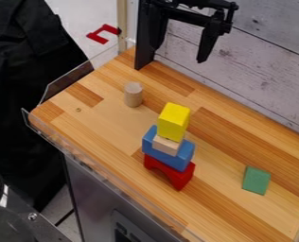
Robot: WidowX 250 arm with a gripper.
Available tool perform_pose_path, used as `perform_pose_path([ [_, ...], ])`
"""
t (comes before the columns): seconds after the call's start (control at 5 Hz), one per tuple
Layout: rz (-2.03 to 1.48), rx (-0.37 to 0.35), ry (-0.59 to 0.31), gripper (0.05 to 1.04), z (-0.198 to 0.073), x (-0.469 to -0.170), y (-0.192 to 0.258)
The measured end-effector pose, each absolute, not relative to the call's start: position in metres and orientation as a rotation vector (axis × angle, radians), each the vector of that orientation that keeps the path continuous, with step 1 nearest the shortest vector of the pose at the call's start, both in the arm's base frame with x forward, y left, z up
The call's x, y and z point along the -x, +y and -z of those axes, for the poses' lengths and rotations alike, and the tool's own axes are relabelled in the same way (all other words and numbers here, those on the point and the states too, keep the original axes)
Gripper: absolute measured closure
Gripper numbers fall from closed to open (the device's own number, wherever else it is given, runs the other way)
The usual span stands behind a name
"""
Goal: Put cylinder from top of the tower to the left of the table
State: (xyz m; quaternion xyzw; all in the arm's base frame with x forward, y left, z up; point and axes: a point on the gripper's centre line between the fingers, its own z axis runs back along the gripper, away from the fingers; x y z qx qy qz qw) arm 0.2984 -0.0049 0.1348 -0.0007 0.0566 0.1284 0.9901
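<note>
One wooden cylinder (133, 95) and five blocks share a worktop (104, 125): one yellow (173, 121), one bare wood (166, 145), one blue (171, 158), one red arch (182, 176) and one green (256, 180). Four of the five blocks make up a single tower; one red, bracket-shaped piece (97, 30) lies beyond the worktop.

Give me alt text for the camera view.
Upright wooden cylinder standing left of a tower of yellow block, small wooden block, blue block and red arch, top to bottom, on a wooden table. Green block at right; open black gripper above.
</note>
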Motion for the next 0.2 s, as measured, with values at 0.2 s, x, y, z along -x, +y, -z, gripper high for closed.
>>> perform_pose_path([
  [0.2, -0.258, 0.001, 0.114, 0.083, -0.1348, -0.2984, -0.0049],
])
